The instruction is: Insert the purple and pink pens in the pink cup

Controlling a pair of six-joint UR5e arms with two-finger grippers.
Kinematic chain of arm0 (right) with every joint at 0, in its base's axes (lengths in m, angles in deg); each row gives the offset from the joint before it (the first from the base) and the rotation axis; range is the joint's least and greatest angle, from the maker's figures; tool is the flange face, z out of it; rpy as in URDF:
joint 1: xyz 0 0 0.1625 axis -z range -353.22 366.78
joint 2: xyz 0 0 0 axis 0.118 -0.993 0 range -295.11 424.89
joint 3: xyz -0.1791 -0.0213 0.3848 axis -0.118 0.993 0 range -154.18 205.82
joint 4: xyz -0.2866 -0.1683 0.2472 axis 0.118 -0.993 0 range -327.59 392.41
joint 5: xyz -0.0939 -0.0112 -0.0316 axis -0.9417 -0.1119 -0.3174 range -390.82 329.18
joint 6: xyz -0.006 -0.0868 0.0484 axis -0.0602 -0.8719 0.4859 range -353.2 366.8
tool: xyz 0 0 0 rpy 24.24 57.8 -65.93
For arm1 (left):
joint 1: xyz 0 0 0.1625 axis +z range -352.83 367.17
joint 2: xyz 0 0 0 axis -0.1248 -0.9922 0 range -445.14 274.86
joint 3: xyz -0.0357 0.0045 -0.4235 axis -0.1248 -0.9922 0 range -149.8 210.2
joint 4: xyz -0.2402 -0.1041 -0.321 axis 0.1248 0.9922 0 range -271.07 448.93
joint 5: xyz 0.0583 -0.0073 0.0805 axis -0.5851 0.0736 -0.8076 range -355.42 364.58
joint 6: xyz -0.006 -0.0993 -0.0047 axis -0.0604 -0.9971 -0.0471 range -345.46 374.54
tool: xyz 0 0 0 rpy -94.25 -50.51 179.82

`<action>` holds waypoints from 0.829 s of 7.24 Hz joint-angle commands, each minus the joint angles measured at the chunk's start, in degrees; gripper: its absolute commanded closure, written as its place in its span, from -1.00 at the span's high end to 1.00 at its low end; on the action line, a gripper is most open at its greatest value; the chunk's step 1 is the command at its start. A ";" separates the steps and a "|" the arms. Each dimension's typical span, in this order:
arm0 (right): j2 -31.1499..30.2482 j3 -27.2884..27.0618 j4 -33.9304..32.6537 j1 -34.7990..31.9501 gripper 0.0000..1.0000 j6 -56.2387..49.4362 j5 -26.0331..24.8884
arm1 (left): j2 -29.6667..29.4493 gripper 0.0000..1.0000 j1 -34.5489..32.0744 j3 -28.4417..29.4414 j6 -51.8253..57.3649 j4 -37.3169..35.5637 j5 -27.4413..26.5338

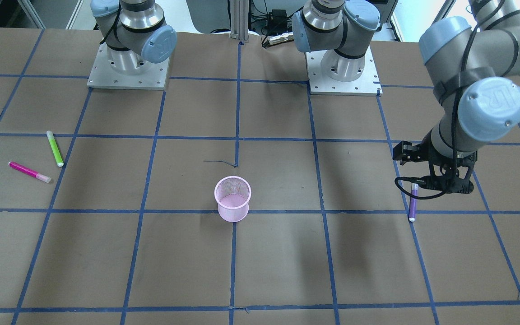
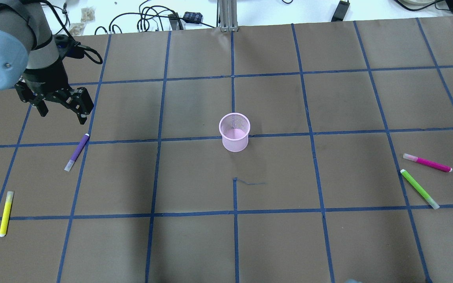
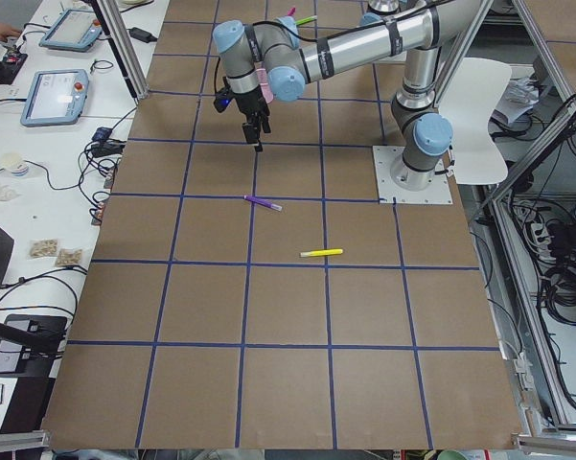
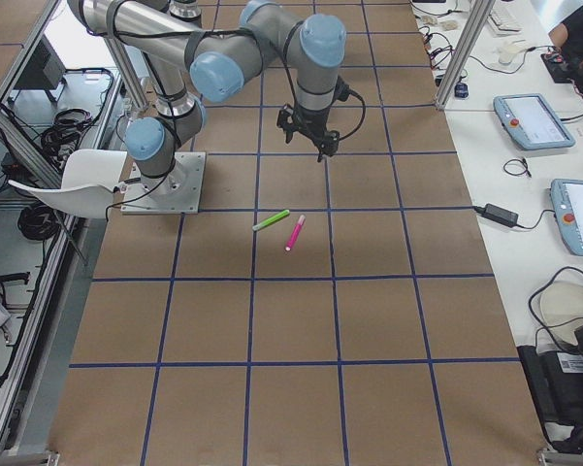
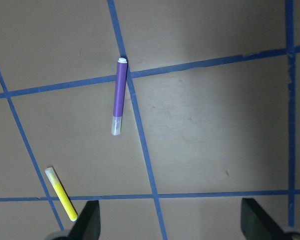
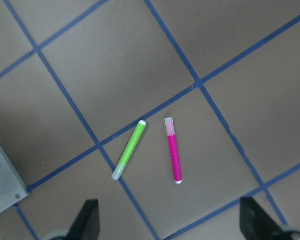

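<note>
The pink mesh cup [image 2: 234,131] stands upright and empty at mid-table, and shows in the front view [image 1: 233,198] too. The purple pen [image 2: 77,151] lies flat on the left side, also in the left wrist view [image 5: 119,95]. My left gripper [image 2: 62,114] hovers open and empty just beyond the pen's far end, above the table. The pink pen [image 2: 427,162] lies flat at the far right. My right gripper [image 6: 170,221] is open and empty, high above the pink pen [image 6: 173,150]. The right gripper is outside the overhead view.
A green pen [image 2: 419,188] lies right beside the pink pen, a few centimetres from it at the nearest ends. A yellow pen [image 2: 5,214] lies near the table's left edge, on the robot's side of the purple pen. Both arm bases [image 1: 128,67] stand at the robot's edge of the table.
</note>
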 commanded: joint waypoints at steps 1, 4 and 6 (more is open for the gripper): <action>2.76 -7.31 -5.13 12.83 0.97 -24.77 14.01 | -6.49 1.00 1.86 -0.21 5.06 -8.15 -0.11; 20.91 -6.64 -5.30 19.22 0.97 -39.78 21.47 | -12.30 1.00 2.56 -0.30 6.60 -13.29 -0.46; 24.65 -9.60 -5.65 19.22 0.94 -40.07 22.70 | -15.03 1.00 5.19 -0.39 8.79 -16.20 -0.11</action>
